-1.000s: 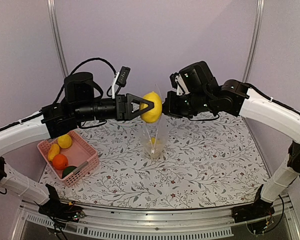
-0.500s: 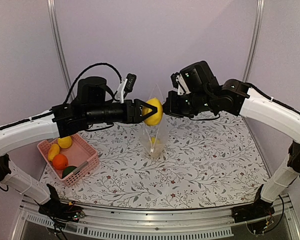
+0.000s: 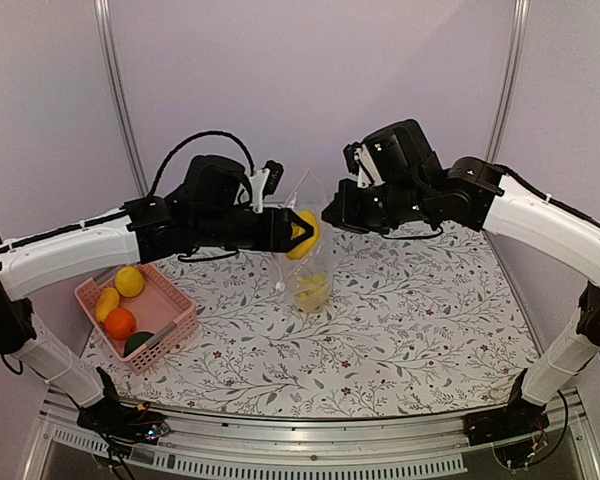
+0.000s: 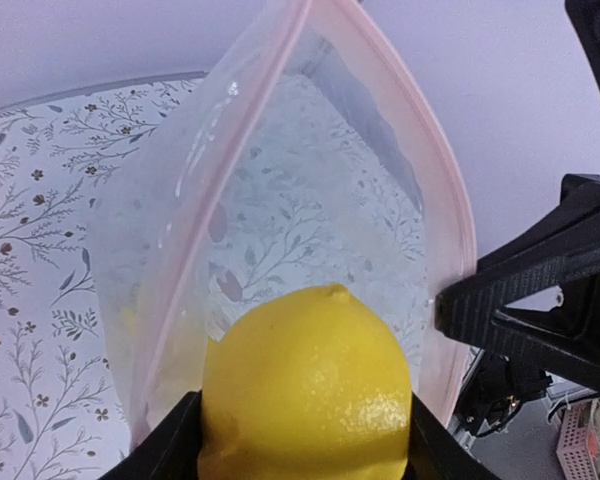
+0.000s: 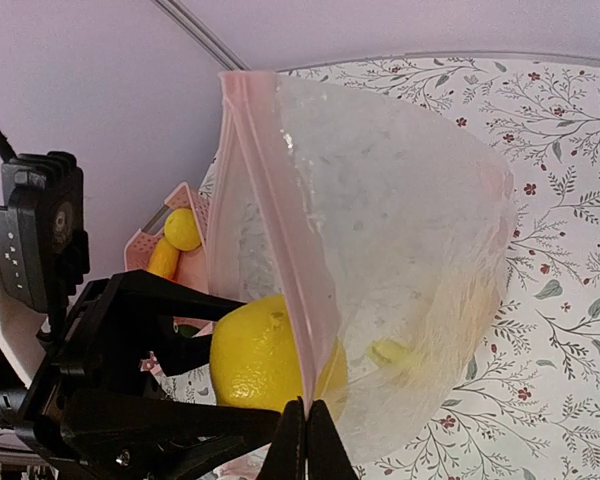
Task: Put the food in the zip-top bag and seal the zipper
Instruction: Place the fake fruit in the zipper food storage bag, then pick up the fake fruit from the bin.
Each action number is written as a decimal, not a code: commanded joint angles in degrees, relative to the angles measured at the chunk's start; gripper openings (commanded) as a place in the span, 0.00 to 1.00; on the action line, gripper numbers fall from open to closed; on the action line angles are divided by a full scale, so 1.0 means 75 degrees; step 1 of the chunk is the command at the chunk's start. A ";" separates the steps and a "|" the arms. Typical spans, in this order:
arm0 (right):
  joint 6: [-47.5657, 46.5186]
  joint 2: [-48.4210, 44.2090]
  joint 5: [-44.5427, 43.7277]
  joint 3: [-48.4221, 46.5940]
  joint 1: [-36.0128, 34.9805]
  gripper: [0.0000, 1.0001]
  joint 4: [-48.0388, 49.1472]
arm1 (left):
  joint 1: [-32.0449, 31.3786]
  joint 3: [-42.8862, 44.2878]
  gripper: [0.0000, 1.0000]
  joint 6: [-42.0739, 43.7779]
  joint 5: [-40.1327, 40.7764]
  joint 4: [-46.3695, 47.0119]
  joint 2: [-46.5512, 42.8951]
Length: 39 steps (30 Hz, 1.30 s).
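My left gripper (image 3: 296, 228) is starting to let go of a yellow lemon (image 3: 302, 233) in the open mouth of the clear zip-top bag (image 3: 313, 262), which hangs upright over the table. The lemon fills the left wrist view (image 4: 308, 385), with the bag's pink zipper strip (image 4: 235, 190) around it. My right gripper (image 3: 329, 213) is shut on the bag's mouth edge (image 5: 300, 330) and holds the bag up. A yellow piece (image 3: 310, 292) lies at the bag's bottom. The pink basket (image 3: 172, 330) holds a banana (image 3: 107, 302), a lemon-like piece (image 3: 130, 281), an orange (image 3: 120, 323) and a dark green piece (image 3: 138, 342).
The floral tablecloth (image 3: 420, 320) covers the table. Two metal posts (image 3: 120, 90) stand at the back corners. The basket sits at the table's left edge, well left of the bag.
My left gripper has moved down with the lemon, from beside the bag's top into its mouth. The right gripper has kept its hold on the bag.
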<state>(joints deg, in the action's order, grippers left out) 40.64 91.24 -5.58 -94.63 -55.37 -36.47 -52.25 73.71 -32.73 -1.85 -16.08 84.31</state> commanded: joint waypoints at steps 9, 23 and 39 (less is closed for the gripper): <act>-0.0018 -0.0026 0.0129 -0.0092 0.0001 0.00 0.0204 | -0.0054 0.0646 0.93 0.0368 0.0305 -0.0365 0.0302; -0.0103 -0.0084 -0.0167 -0.0026 0.0006 0.00 0.0163 | 0.0516 0.0601 0.94 0.0590 -0.2676 -0.0391 -0.0824; -0.0275 -0.0149 -0.0275 -0.0109 0.0005 0.00 0.0059 | 0.4269 -0.0697 1.00 0.1216 -0.2703 -0.3412 -0.2526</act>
<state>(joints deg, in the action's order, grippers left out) 39.46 91.24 -6.61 -94.61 -55.37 -35.97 -27.24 72.03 -26.04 -25.93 -32.51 66.37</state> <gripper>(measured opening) 0.005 0.995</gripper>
